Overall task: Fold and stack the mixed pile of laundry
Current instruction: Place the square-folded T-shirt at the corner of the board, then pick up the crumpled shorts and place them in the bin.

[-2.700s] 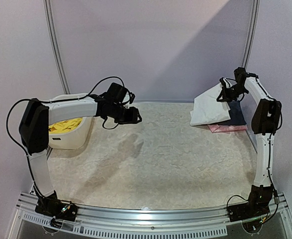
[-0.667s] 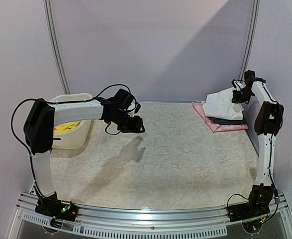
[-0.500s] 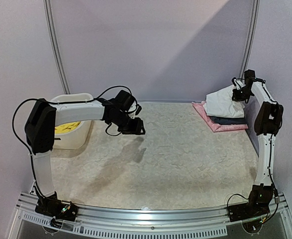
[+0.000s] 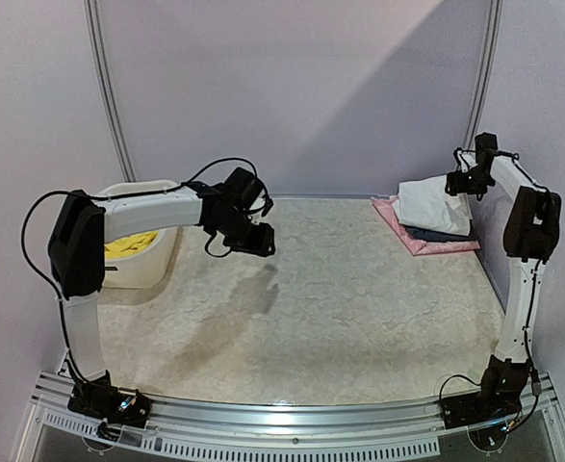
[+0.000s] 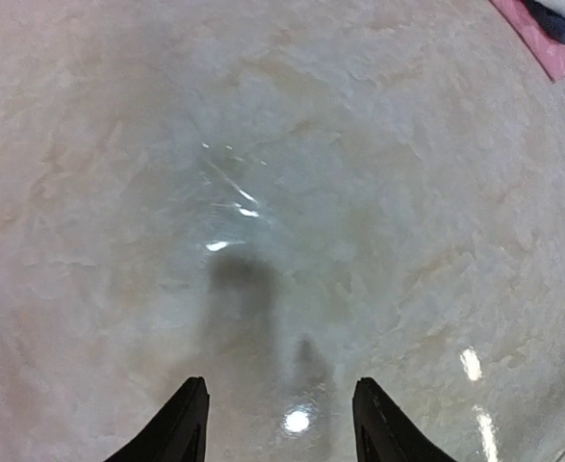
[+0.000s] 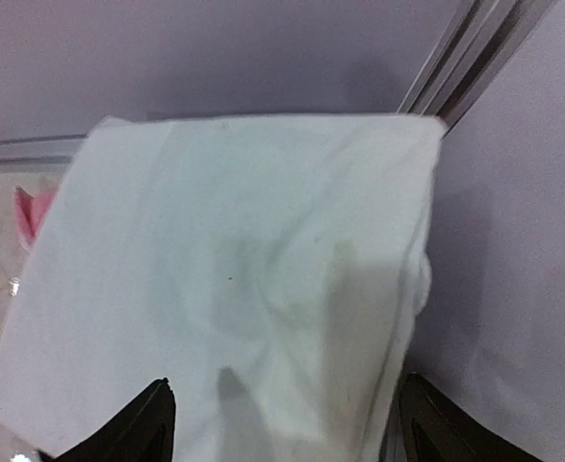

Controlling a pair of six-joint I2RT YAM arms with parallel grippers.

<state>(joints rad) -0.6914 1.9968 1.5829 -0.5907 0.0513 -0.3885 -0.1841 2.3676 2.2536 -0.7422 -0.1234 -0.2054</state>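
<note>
The folded white T-shirt (image 4: 433, 204) lies on top of a stack at the back right, over a dark garment (image 4: 443, 234) and a pink one (image 4: 424, 243). My right gripper (image 4: 452, 188) hovers just over the shirt's far right edge. In the right wrist view the T-shirt (image 6: 243, 260) fills about half the frame and the right gripper (image 6: 287, 428) is open wide, holding nothing. The yellow shorts (image 4: 128, 245) lie in the white basket (image 4: 138, 189) at the back left. My left gripper (image 4: 261, 241) hangs open over bare table, and the left wrist view shows the left gripper (image 5: 282, 428) empty.
The marbled table top (image 4: 330, 308) stretches between the basket and the stack. A purple wall and metal posts (image 4: 484, 67) stand close behind and beside the stack. A corner of the pink garment (image 5: 542, 38) shows at the top right of the left wrist view.
My right gripper has opened and let go of the white T-shirt, which now rests on the stack. The right arm has moved to the right. The left arm has barely shifted.
</note>
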